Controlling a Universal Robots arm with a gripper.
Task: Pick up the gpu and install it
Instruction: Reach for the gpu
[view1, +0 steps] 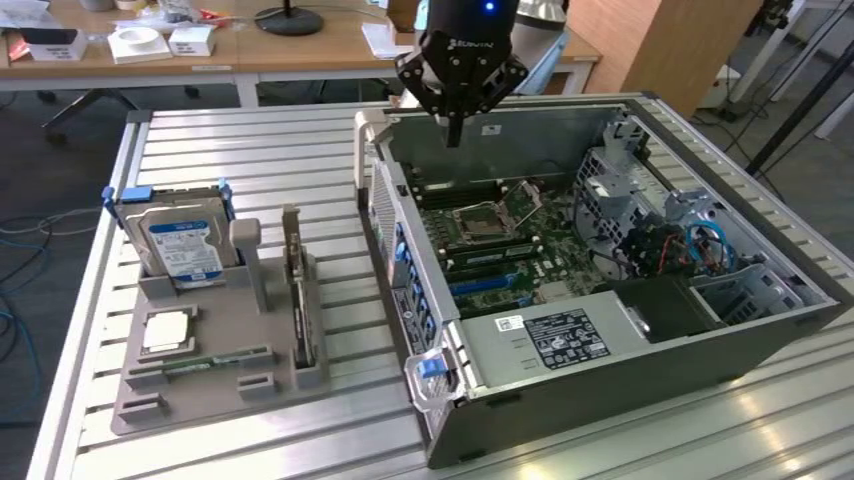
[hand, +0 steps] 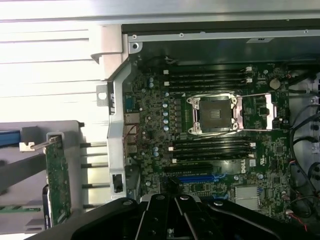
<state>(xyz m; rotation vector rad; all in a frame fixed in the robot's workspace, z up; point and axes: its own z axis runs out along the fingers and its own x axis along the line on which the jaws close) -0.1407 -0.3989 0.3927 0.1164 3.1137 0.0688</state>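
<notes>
The gpu (view1: 302, 300) stands edge-on in a slot of the grey holder (view1: 214, 385) on the exterior view's left, a thin dark card with a pale metal strip at its far end. The wrist view has it as a green circuit card (hand: 57, 185) beside the case. My gripper (view1: 454, 132) hangs above the far rim of the open computer case (view1: 641, 370), well away from the card. Its dark fingers (hand: 175, 212) are shut with nothing between them. Below lie the motherboard (hand: 150, 115) and a blue expansion slot (hand: 200, 177).
The holder also carries a silver hard drive (view1: 180, 245), a processor chip (view1: 167, 330) and a narrow memory stick (view1: 214, 357). Inside the case are the CPU socket (hand: 215, 114), memory slots, a power supply (view1: 561, 335) and cables. Desks stand behind the slatted table (view1: 240, 150).
</notes>
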